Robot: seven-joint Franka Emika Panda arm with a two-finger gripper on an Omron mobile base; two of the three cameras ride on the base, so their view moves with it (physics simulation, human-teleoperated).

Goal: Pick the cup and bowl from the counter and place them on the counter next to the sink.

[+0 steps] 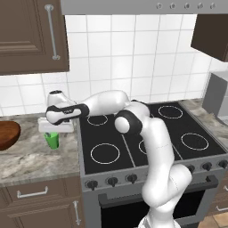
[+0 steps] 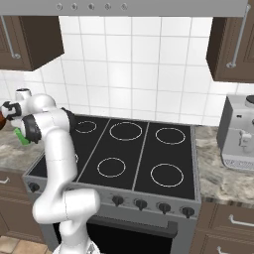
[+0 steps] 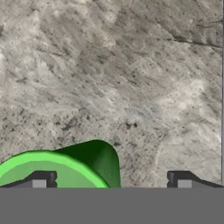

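The pincer (image 3: pixel 111 183), jaws wide, hangs over the cup (image 3: pixel 61 168), which seems off-centre toward one fingertip.

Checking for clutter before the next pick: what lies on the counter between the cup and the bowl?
Nothing: the left base view shows bare counter between the cup and the bowl.

The cup (image 1: pixel 52 140) shows almost whole in the left base view, just below the hand. In the right base view the arm hides all but a green sliver. The hand view cuts its near side off at the bottom. The bowl (image 1: pixel 8 135) runs off the left edge — its far half is unseen.
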